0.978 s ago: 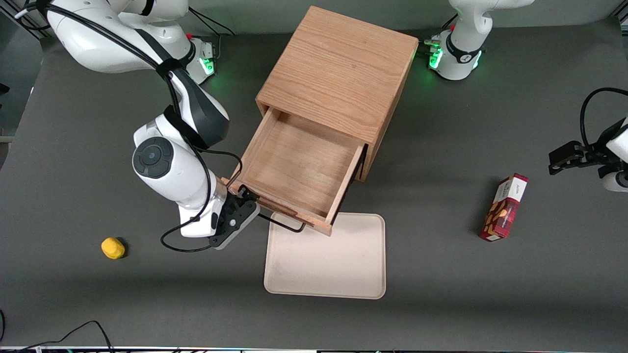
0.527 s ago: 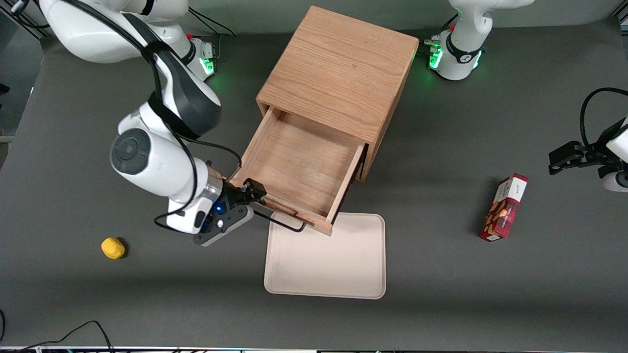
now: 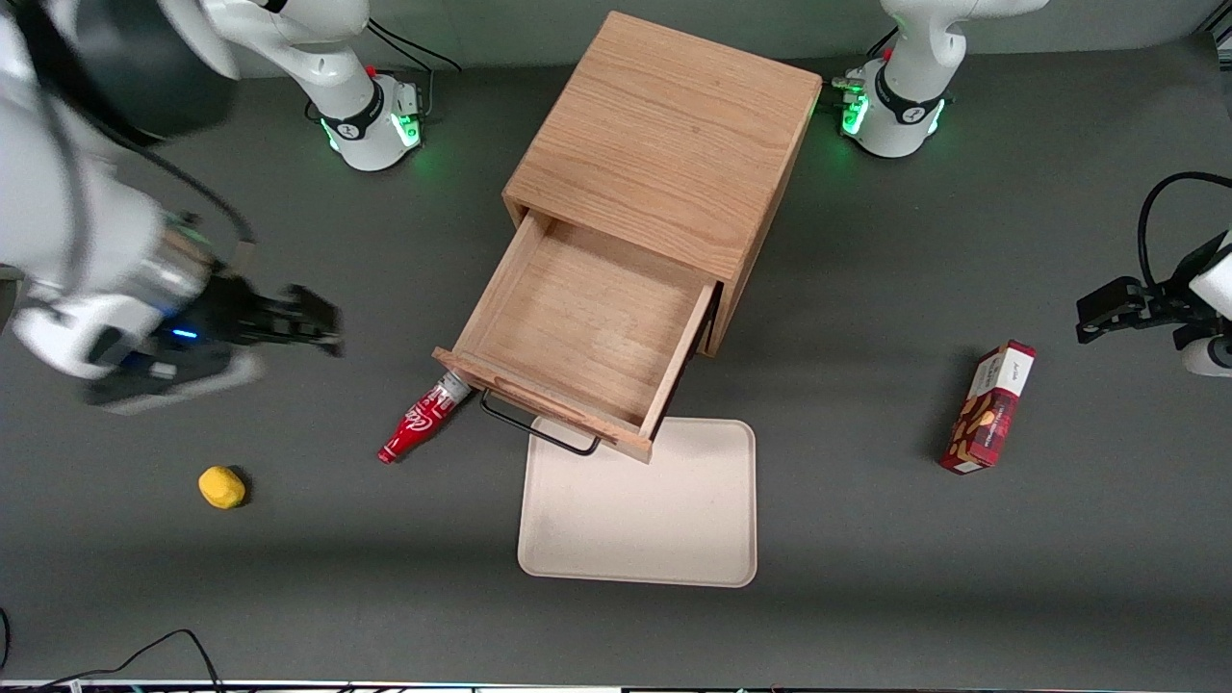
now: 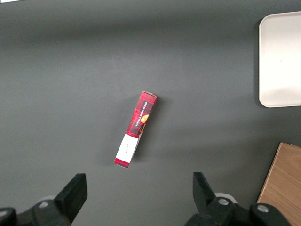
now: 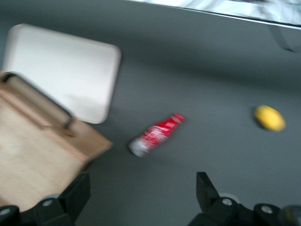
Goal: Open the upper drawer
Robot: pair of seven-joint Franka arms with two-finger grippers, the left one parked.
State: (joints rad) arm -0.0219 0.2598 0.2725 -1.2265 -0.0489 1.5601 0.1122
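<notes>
Upper drawer [image 3: 587, 332] pulled far out of the wooden cabinet [image 3: 664, 135], inside bare, thin black handle [image 3: 536, 430] hanging over the edge of the cream tray [image 3: 640, 520]. By judgement the opening step done, or nearly; only the retreat of the arm in hand.

Gripper [image 3: 313, 322] high above the table, well apart from the drawer, toward the working arm's end. Fingers spread wide in the wrist view, nothing between them [image 5: 143, 193]; no contact with the handle.

Next move, if any: probably only parking of the arm. If more opening needed, a new approach to the handle from the front, with a grasp across the wire and a straight pull along the slant of the cabinet.

Around: a small red bottle [image 3: 421, 423] lying on the table, its base end just beside the corner of the drawer front, maybe under it; cannot tell if touching. A yellow lump [image 3: 221, 486] nearer to the front camera, toward the working arm's end. A red box [image 3: 989, 406] toward the parked arm's end.

In the way: the bottle near the handle, easy to knock on a low return. Tray under the handle, flat, no real obstacle.
</notes>
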